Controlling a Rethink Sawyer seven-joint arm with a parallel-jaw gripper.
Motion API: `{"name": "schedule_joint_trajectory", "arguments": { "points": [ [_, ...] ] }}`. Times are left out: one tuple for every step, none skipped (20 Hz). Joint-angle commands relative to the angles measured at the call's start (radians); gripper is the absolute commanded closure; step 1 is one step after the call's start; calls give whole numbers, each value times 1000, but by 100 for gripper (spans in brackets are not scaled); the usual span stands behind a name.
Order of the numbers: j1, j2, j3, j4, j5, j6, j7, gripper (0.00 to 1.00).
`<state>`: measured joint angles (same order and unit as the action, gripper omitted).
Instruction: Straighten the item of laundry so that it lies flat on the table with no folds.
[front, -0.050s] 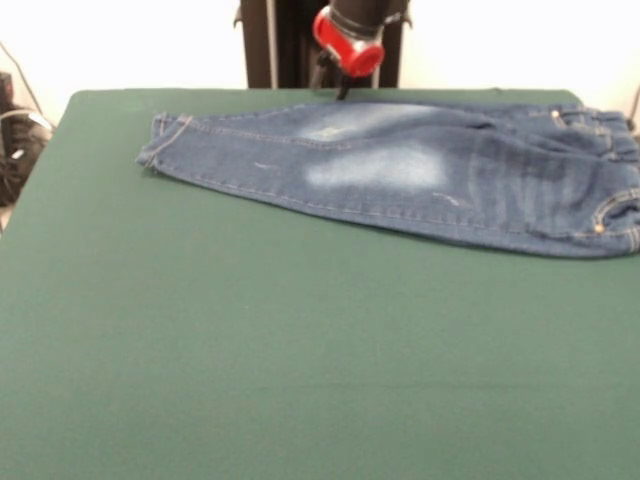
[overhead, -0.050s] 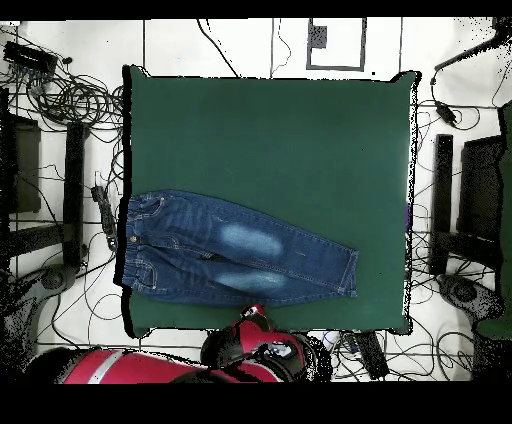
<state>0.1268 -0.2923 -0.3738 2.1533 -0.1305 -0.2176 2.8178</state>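
Jeans (front, -0.050s: 400, 170) lie along the table's (front, -0.050s: 250, 350) edge nearest the robot, waistband out at one table end where it reaches or slightly overhangs the side edge, cuffs pointing toward the opposite table end. They look mostly spread: both legs side by side and touching, pale thigh patches facing up. The overhead view suggests the legs overlap a little along the inseam, and the gathered waistband is puckered, so a few folds probably remain. Gripper (front, -0.050s: 343, 92) hangs at the robot-side edge of the jeans, roughly level with the thigh of the near leg, its tip just above or just touching the denim; contact cannot be judged. Dark fingertips show below the red wrist; the fingers are wide apart, and nothing appears to be held. Risks, as judgement: (1) the garment sits so close to the table edge that any pull toward the robot could drag the near leg or waistband off the table; (2) a pinch at mid-thigh would likely catch both denim layers and raise a new ridge, not flatten; (3) pushing across the felt-like top may bunch the fabric instead of sliding it, since the surface looks grippy; (4) the waistband already at the side edge could slip over if the jeans are tugged lengthwise that way.
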Motion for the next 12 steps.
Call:
{"name": "schedule_joint_trajectory", "arguments": {
  "points": [
    [-36,62,58,-211,-37,1,-72,0],
    [-42,62,58,-222,-49,10,-76,0],
    [-53,59,61,-233,-62,24,-79,0],
    [-61,60,63,-247,-76,35,-82,0],
    [-69,61,66,-261,-90,46,-85,0],
    [-74,67,67,-277,-106,44,-88,0],
    [-79,73,69,-289,-117,43,-87,0],
    [-84,80,70,-300,-127,42,-85,0],
    [-87,81,70,-305,-135,44,-80,0],
    [-86,81,69,-308,-146,45,-74,0],
    [-89,78,70,-308,-155,51,-69,0],
    [-86,66,70,-301,-159,71,-64,0]
  ]
}}
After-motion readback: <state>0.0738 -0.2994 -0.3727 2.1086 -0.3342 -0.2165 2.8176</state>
